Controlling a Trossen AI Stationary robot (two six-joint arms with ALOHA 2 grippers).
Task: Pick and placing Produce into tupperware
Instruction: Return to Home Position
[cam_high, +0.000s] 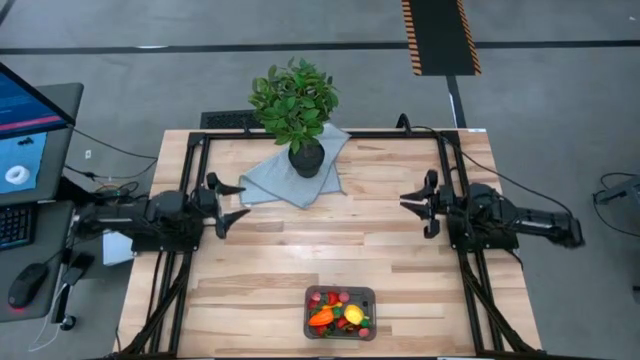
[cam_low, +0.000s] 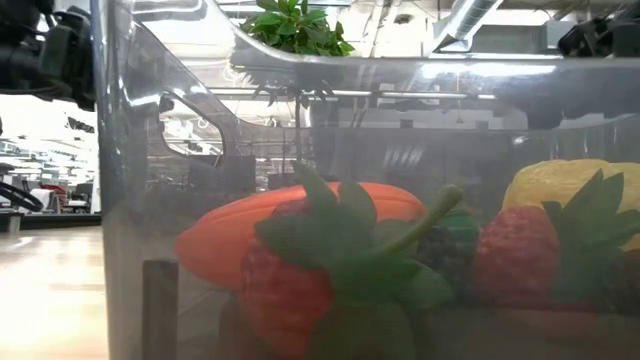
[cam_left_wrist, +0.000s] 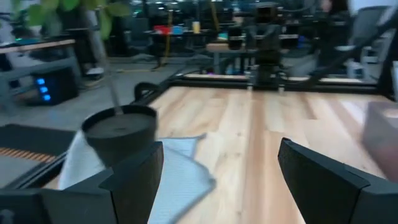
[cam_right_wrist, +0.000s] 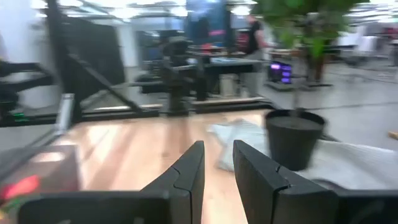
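Note:
The tupperware stands near the table's near edge, right of the middle. It holds the produce: an orange carrot, a yellow lemon, red strawberries and berries. The low view looks straight through the tub's wall at the carrot, the strawberries and the lemon. My left gripper hovers open at the table's left side, touching nothing. My right gripper hovers at the right side with only a narrow gap between its fingers, which hold nothing.
A leafy plant in a black pot stands on a light blue-grey cloth at the table's far middle, between the two grippers. The bare wood in the table's middle lies between the plant and the tub. A desk with a monitor stands left of the table.

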